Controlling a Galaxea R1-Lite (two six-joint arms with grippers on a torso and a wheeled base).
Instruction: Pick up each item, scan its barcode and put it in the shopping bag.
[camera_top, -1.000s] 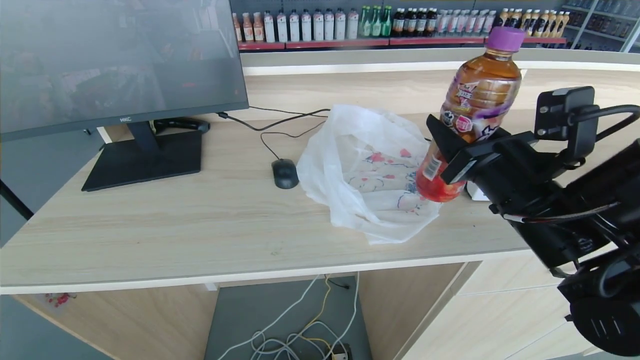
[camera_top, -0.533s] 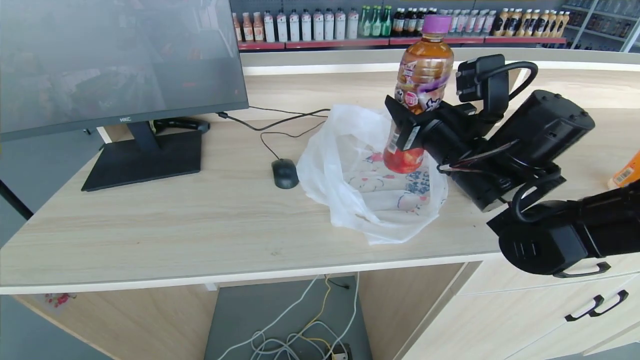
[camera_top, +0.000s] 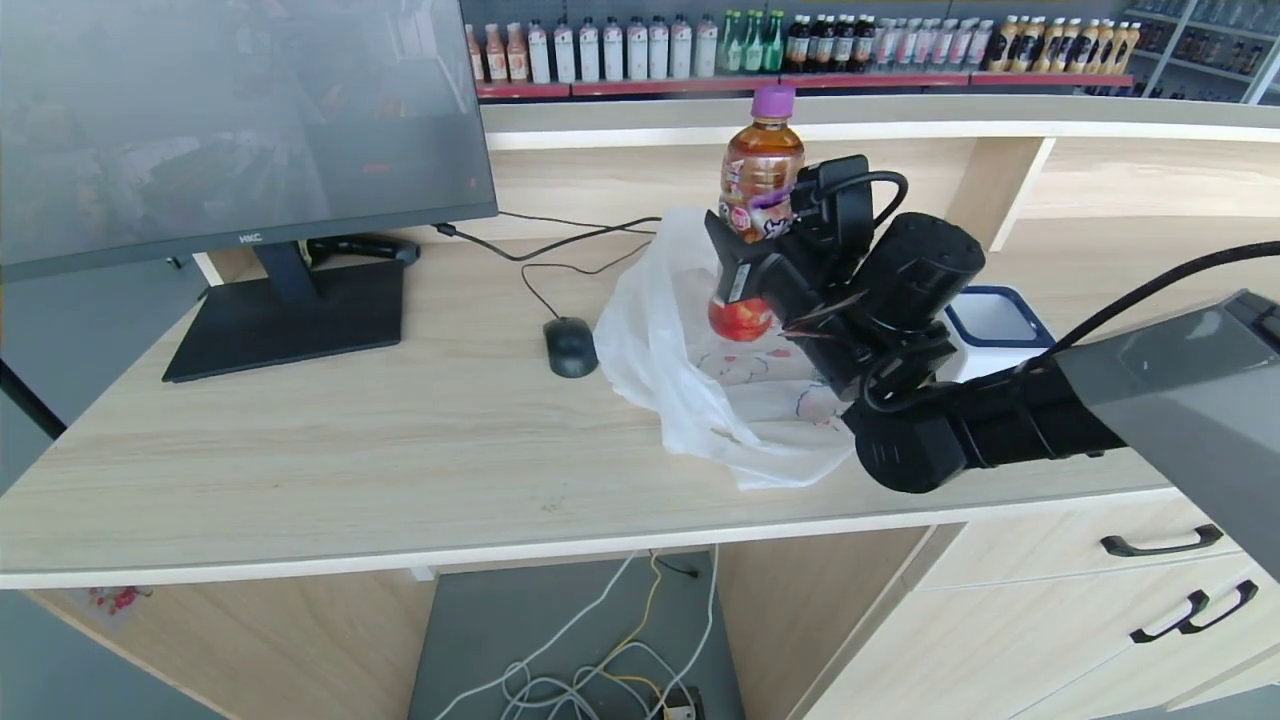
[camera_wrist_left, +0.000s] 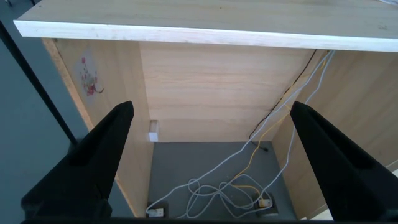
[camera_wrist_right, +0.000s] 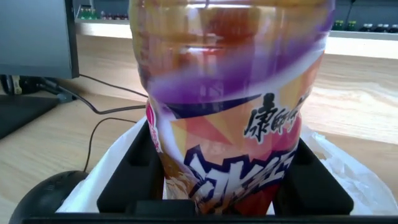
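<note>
My right gripper (camera_top: 752, 272) is shut on a tea bottle (camera_top: 756, 196) with a purple cap, held upright above the white plastic shopping bag (camera_top: 690, 370) on the counter. Up close, the bottle (camera_wrist_right: 230, 106) stands between the black fingers (camera_wrist_right: 127, 171), with the bag's white rim (camera_wrist_right: 336, 165) below it. My left gripper (camera_wrist_left: 211, 165) hangs open higher than the counter, out past its front edge, its fingers (camera_wrist_left: 93, 162) spread wide over the floor cables.
A monitor (camera_top: 240, 120) on its stand sits at the counter's left, with a black mouse (camera_top: 570, 346) beside the bag. A blue-rimmed container (camera_top: 995, 318) lies behind my right arm. Shelves of bottles (camera_top: 800, 45) line the back wall. Drawers (camera_top: 1160, 590) are below right.
My right arm has carried the bottle leftward and away from me, from beside the bag to above its opening. The bag has not moved.
</note>
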